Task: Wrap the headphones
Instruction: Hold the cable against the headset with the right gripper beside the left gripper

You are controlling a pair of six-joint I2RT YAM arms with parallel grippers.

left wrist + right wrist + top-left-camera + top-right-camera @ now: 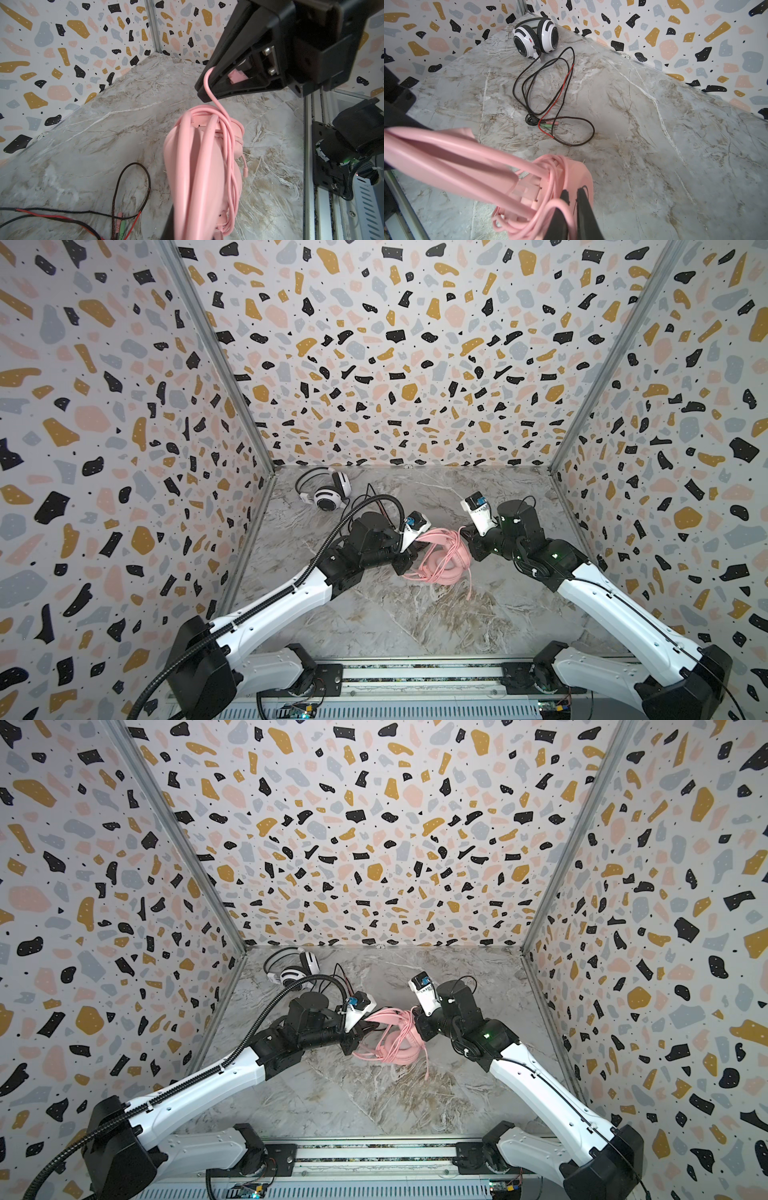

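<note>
Headphones in pink (440, 560) are being held over the counter (415, 622): left gripper (409, 561) is clamping the headband (446, 153), right gripper (574, 199) is pinching the thin pink cable (220, 108). White headphones (328, 491) are lying in the far-left corner.

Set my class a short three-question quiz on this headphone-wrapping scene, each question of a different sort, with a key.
1. True or false: the white headset has its black cable lying loose on the table.
2. What does the right gripper pinch? A. the black cable; B. the pink cable; C. the white headset.
3. Fill in: the pink headset itself is gripped by the ___ gripper.
Key: 1 true; 2 B; 3 left gripper.
</note>
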